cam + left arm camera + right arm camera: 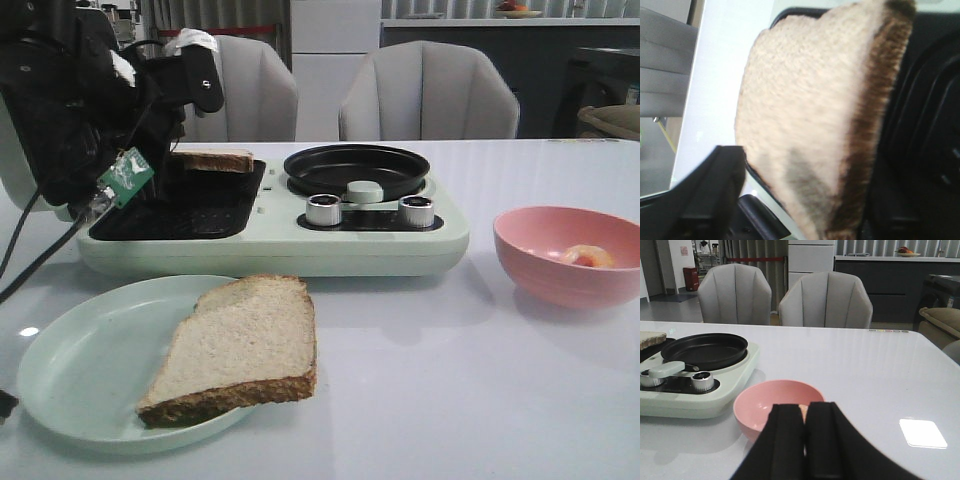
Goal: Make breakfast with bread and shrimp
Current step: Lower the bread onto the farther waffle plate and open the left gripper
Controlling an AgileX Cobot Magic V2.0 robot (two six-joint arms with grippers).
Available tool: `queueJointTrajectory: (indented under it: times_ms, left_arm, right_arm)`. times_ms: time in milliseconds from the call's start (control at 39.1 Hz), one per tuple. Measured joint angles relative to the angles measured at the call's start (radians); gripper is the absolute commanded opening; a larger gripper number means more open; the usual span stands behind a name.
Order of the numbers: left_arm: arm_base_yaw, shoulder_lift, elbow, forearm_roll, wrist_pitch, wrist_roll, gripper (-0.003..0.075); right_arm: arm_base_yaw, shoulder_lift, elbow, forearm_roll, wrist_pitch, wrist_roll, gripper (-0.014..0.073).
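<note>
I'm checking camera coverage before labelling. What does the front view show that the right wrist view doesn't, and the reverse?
Only the front view shows the pale green plate carrying a bread slice, the left gripper releasing the second slice on the black grill plate, and the shrimp plainly.

Only the right wrist view shows the right gripper, its fingers close together, in front of the bowl.

Both show the pink bowl, the round black pan, the knobs and the chairs.

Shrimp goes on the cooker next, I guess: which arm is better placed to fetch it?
Right, probably. Its gripper hangs just before the pink bowl holding the shrimp; the left gripper is releasing bread on the grill plate.
</note>
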Motion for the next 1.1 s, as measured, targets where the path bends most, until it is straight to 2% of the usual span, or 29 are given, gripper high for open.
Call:
queueJointTrajectory:
  times_ms: [281, 460, 664, 894, 1098]
  left_arm:
    - [-0.015, -0.031, 0.001, -0.068, 0.032, 0.000, 0.0618]
    - [-0.033, -0.087, 0.002, -0.239, 0.089, 0.000, 0.0618]
    - [-0.035, -0.137, 0.002, -0.453, 0.226, 0.004, 0.0618]
    - [-0.046, -0.221, 0.002, -0.594, 0.362, 0.007, 0.0618]
    - [-0.099, -0.372, 0.009, -0.695, 0.432, 0.007, 0.0618]
  right_arm:
    - [0.000, 0.000, 0.000, 0.000, 0.000, 0.000, 0.0155]
    - [0.000, 0.000, 0.000, 0.000, 0.000, 0.000, 0.0155]
    - [0.000, 0.000, 0.000, 0.000, 0.000, 0.000, 0.0155]
    - [0.000, 0.000, 0.000, 0.000, 0.000, 0.000, 0.0155]
    - [0.000, 0.000, 0.000, 0.000, 0.000, 0.000, 0.0155]
